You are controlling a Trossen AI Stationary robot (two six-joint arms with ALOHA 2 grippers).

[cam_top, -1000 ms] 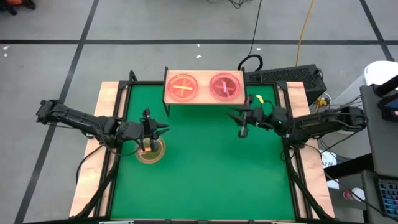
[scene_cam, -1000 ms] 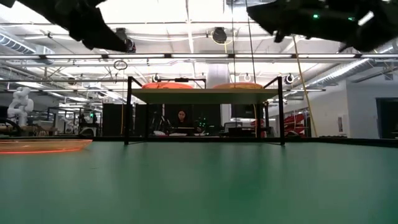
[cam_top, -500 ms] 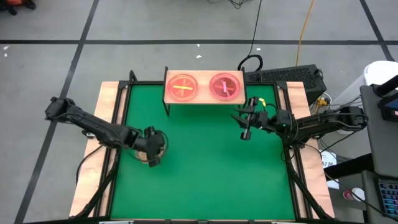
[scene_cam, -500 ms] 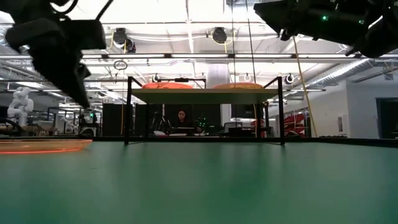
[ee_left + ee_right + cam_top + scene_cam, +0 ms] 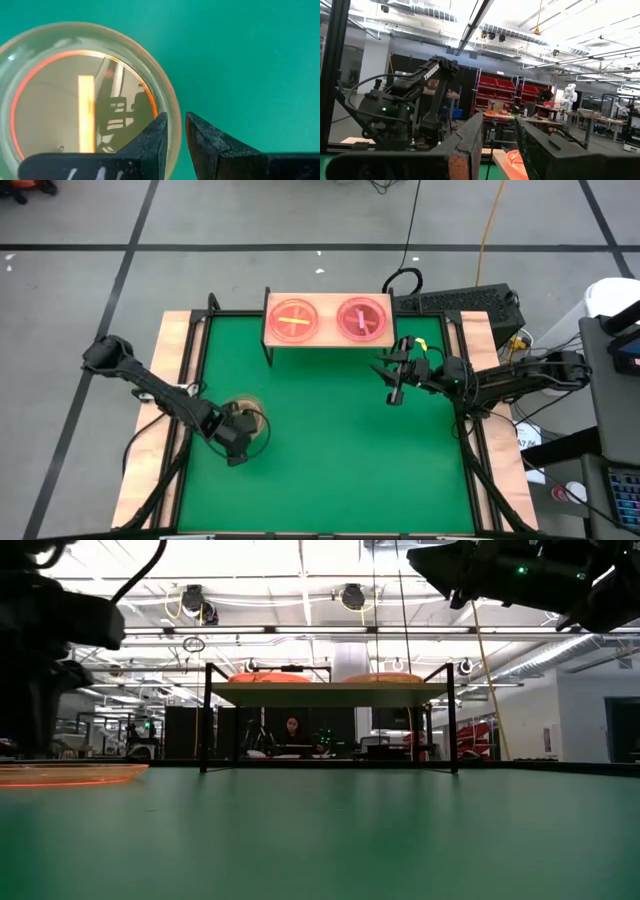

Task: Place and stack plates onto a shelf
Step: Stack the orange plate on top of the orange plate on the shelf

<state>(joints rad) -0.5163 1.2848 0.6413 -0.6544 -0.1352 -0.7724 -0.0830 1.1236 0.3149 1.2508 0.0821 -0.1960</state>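
A: Amber, translucent, thin: the small round plate (image 5: 85,95) on the green mat (image 5: 330,440), well left and forward of the light-wood shelf on black legs (image 5: 328,340), looks light, stiff and slippery. I'd take it by the rim.

B: The left gripper (image 5: 174,135) is nearly closed astride that rim, grasping nothing yet.

A: Open mat lies between plate and shelf; two pink plates (image 5: 293,320) cover the shelf top.

B: The right gripper (image 5: 393,376), beside the shelf's right end, is narrowly parted, empty.
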